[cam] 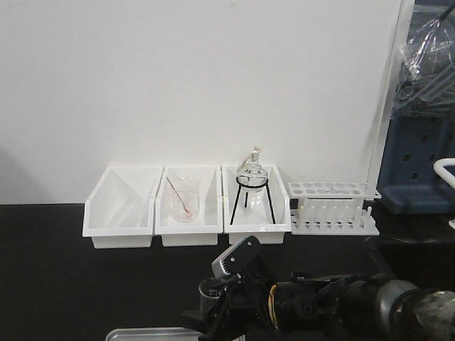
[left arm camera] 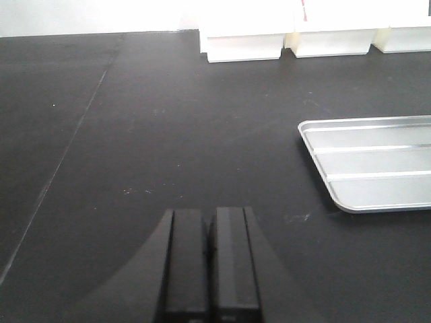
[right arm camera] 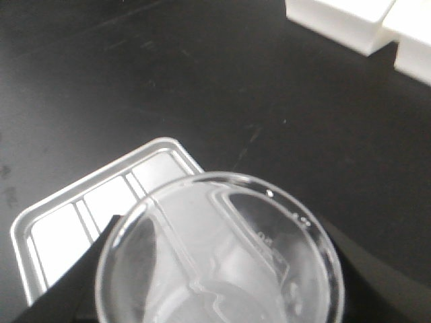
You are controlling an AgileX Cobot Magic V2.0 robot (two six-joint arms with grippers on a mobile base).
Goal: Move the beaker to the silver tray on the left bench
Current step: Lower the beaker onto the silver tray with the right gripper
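In the right wrist view the clear glass beaker (right arm camera: 222, 249) fills the lower middle, seen from above through its flared rim. My right gripper (right arm camera: 222, 299) is shut on it, with dark fingers (right arm camera: 74, 293) at both sides. It hangs over the far right part of the silver tray (right arm camera: 60, 235), which lies on the black bench (right arm camera: 269, 101). My left gripper (left arm camera: 210, 217) is shut and empty, low over the bench (left arm camera: 168, 121), left of the tray (left arm camera: 377, 161). In the front view the right arm (cam: 284, 298) hides part of the beaker, and only the tray's edge (cam: 142, 334) shows.
Three white bins (cam: 188, 209) stand along the back wall. The middle one holds a beaker with a reddish rod (cam: 185, 202), and the right one holds a flask on a black wire stand (cam: 252, 177). A white test-tube rack (cam: 333, 206) stands to their right.
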